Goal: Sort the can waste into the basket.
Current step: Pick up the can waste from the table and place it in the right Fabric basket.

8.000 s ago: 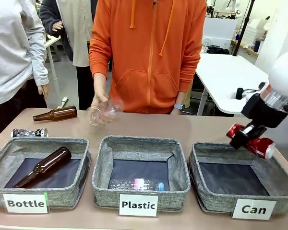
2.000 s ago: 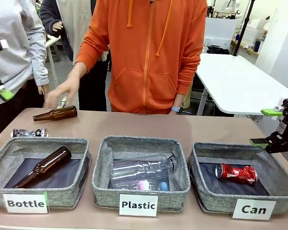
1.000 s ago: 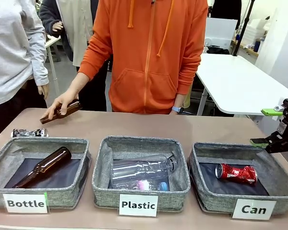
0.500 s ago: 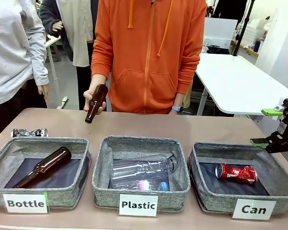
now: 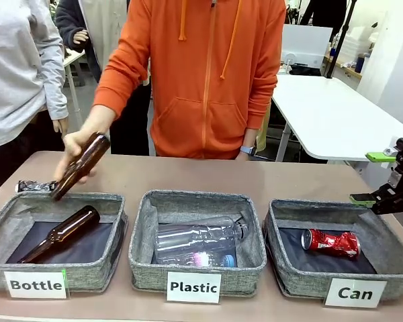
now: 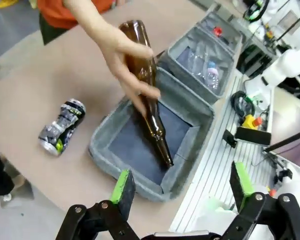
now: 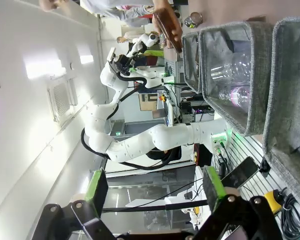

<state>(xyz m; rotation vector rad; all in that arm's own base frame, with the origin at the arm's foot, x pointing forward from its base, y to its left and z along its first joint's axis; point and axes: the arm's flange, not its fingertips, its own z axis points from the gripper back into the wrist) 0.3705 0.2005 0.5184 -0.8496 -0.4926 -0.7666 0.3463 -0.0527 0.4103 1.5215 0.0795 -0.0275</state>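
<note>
The red can [image 5: 330, 241] is lying on its side in the "Can" basket [image 5: 299, 284]; the black-and-silver can [image 5: 35, 186] is lying on the table [image 5: 255, 181] behind the "Bottle" basket [image 5: 94, 276]. Both grippers are gaping wide, holding nothing — the right gripper [image 5: 371, 178] hovering beside the "Can" basket, the left gripper [image 6: 182, 184] off to the left of the "Bottle" basket, where a person's hand [image 5: 76, 144] is holding a brown glass bottle [image 5: 80, 166] tilted.

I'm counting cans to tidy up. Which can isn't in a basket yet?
The black and silver can, lying on the table beside the Bottle basket. The red can already lies inside the Can basket.
</note>
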